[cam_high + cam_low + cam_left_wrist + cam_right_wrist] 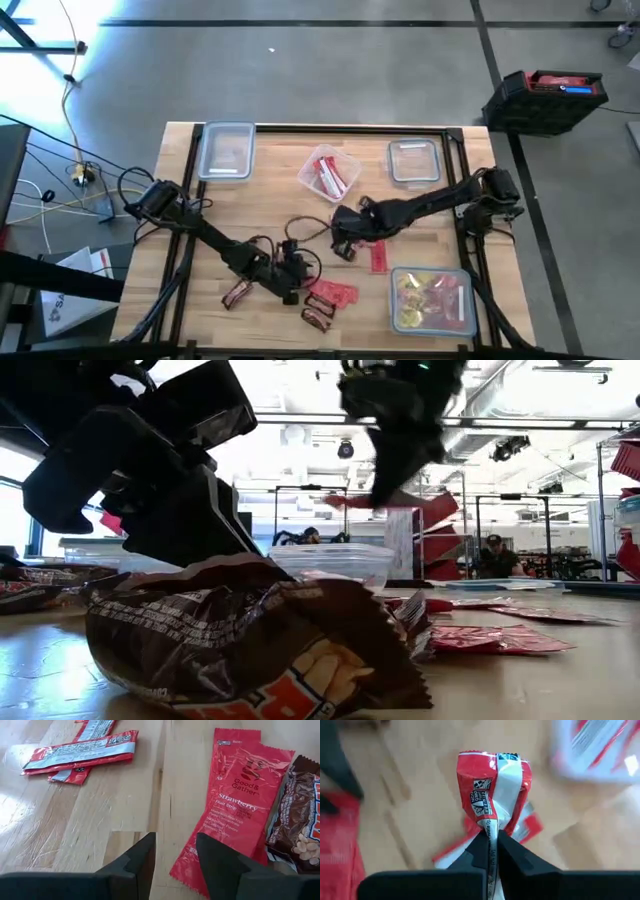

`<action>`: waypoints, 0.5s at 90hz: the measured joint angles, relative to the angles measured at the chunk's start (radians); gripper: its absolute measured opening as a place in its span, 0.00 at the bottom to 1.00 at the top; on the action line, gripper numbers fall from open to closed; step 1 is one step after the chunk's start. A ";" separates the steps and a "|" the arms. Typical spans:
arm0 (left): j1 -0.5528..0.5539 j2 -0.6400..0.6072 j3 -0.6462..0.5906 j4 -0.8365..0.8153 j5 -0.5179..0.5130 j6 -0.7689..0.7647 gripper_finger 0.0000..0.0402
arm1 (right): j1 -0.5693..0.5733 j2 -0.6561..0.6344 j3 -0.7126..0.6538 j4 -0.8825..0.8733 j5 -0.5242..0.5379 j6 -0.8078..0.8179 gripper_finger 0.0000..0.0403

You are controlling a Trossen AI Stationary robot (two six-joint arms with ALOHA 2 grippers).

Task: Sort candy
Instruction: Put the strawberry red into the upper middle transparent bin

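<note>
table: a light wooden table (270, 200) with a dark frame is seen from above, with both dark arms reaching in over it
right gripper: the right gripper (491, 851) is held above the middle of the table, its two fingers pressed together on one end of a red and white packet (492, 790), which stands up crumpled past the fingertips; in the low view the packet is seen lifted clear of the wood
left gripper: the left gripper (174, 862) is held low over the near part of the table, its fingers apart with bare wood between them and nothing gripped
red strawberry strips: two flat red strips (235, 805) are laid overlapping on the wood just beside the left gripper's fingertips, one fingertip shown over their near edge
brown bar: a dark brown wrapped bar (300, 825) is laid against the right side of the red strips in the left wrist view
loose red packets: a few more red and silver packets (82, 752) are spread on the wood farther off
middle container: a clear container (330, 172) near the table's middle back is seen holding red packets
corner container: a clear container (432, 300) at the near right corner is seen holding yellow and pink sweets
back containers: two more clear containers, (226, 150) and (414, 160), are placed along the far edge; their contents cannot be told
</note>
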 joint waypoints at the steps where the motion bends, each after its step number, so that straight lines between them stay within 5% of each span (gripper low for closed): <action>1: 0.000 0.000 0.000 0.000 0.000 0.000 0.31 | -0.005 0.000 0.007 0.000 0.005 0.000 0.00; 45: 0.000 0.000 0.000 -0.003 0.000 -0.001 0.31 | -0.281 0.040 0.066 0.207 -0.001 0.020 0.00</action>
